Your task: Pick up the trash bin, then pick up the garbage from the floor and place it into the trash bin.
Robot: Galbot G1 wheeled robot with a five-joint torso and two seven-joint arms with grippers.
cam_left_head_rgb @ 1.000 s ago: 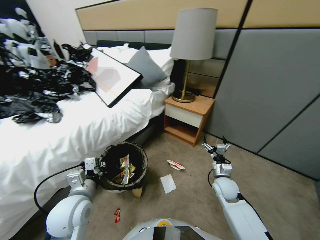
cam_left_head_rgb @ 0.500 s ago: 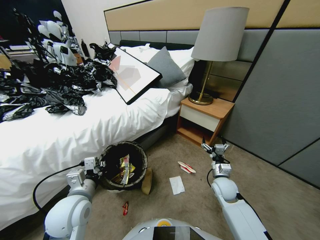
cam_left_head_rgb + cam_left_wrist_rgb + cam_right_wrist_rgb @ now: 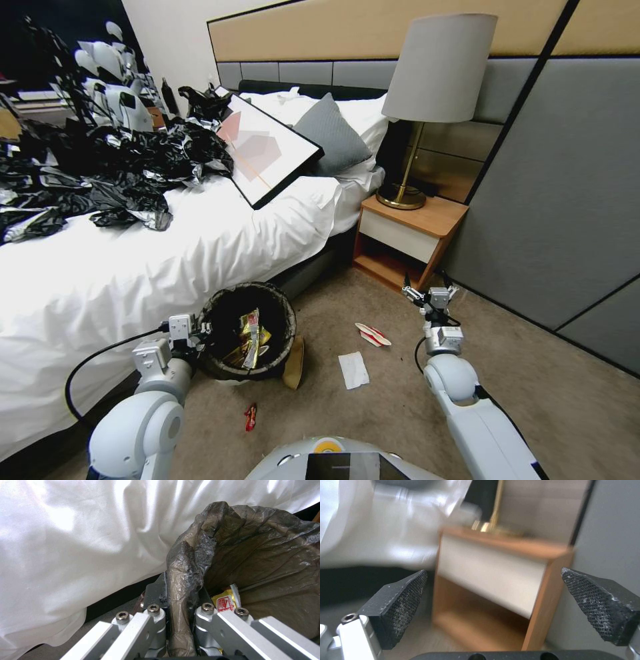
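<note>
From the head view, we see the trash bin (image 3: pixel 248 331) held at its near-left rim by our left gripper (image 3: pixel 200 331), which is clamped over the folded edge of the dark bag. The bin stands upright just beside the white bed (image 3: pixel 167 267), and inside it lie yellow and red-and-white wrappers (image 3: pixel 251 337). Loose garbage lies on the carpet (image 3: pixel 400 413) around it: a brown cardboard piece (image 3: pixel 294 363) touching the bin's right side, a white tissue (image 3: pixel 353 370) a little farther right, a red-and-white wrapper (image 3: pixel 373 334) beyond that, and a small red wrapper (image 3: pixel 251 417) in front of the bin. Our left arm bends up from the lower left with its wrist level at the rim. Our right gripper (image 3: pixel 429 294) is raised above the carpet near the nightstand (image 3: pixel 410 240), well apart from the tissue and wrapper, its fingers spread and empty.

In the left wrist view, our left gripper (image 3: pixel 181 610) has its two metal fingers (image 3: pixel 206 620) closed tight on the bin's rim, one outside and one inside, with crinkled brown-black bag (image 3: pixel 253 555) pinched between them. A yellow wrapper (image 3: pixel 225 601) sits just inside by the inner finger, and the white bed cover (image 3: pixel 83 542) hangs close behind.

In the right wrist view, our right gripper (image 3: pixel 493 605) is wide open, its black textured pads (image 3: pixel 403 602) holding nothing, facing the wooden nightstand (image 3: pixel 506 580).
</note>
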